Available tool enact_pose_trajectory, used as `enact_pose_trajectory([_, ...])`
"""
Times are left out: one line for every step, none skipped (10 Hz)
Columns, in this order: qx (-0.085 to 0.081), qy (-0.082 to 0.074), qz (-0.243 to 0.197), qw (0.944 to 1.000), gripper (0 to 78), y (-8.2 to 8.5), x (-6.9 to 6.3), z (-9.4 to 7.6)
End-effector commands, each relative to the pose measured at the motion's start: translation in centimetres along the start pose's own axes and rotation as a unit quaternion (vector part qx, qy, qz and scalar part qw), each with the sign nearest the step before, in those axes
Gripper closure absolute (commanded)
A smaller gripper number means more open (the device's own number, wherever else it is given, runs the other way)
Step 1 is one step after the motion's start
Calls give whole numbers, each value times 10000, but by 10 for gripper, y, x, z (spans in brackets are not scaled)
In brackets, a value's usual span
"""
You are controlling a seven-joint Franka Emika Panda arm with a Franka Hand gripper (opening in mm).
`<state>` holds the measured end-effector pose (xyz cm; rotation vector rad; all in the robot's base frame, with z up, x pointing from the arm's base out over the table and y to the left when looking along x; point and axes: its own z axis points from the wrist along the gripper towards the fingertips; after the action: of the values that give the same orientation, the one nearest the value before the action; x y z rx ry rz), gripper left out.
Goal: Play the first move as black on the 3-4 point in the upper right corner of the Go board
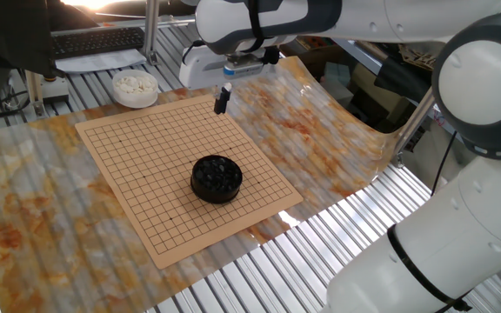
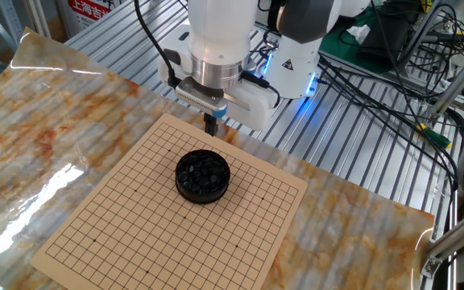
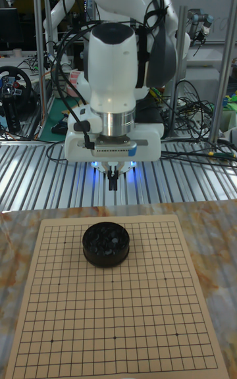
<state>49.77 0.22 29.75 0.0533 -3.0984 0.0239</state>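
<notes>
Go board [image 1: 146, 174] lies flat, jaws hanging near the middle of one edge.

Go board [image 1: 146, 165]: lying flat on the table [image 1: 24, 200], over a sheet.
Bowl of black stones [image 1: 216, 178]: sitting on the board, inside the grid, nearer the robot's side in the tall fixed view.
Bowl of white stones [image 1: 135, 87]: standing off the board, just beyond the middle of one edge.
Gripper [image 1: 221, 102]: hanging over the board's edge nearest the robot base, apart from both bowls.
Keyboard [image 1: 94, 39]: lying behind the white stones.
</notes>
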Motion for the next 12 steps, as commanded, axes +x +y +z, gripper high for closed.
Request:
enact_pose_trajectory([-3, 22, 19, 10000, 776, 0, -1, -1])
enact_pose_trajectory([-3, 31, 17, 10000, 776, 0, -1, -1])
enact_pose_trajectory([-4, 34, 14, 10000, 776, 0, -1, -1])
enact_pose_trajectory([-4, 37, 16, 10000, 776, 0, -1, -1])
enact_pose_trajectory([-4, 42, 12, 10000, 776, 0, -1, 0])
enact_pose_trajectory([-4, 43, 12, 10000, 776, 0, -1, 0])
enact_pose_trajectory([-4, 43, 12, 10000, 776, 0, -1, 1])
enact_pose_trajectory([-7, 41, 11, 10000, 776, 0, -1, 2])
enact_pose_trajectory([-8, 40, 12, 10000, 776, 1, -1, 3])
enact_pose_trajectory([-8, 40, 7, 10000, 776, 0, -1, 5])
enact_pose_trajectory([-8, 40, 4, 10000, 776, 0, -2, 9])
enact_pose_trajectory([-8, 40, 2, 10000, 776, 0, -2, 9])
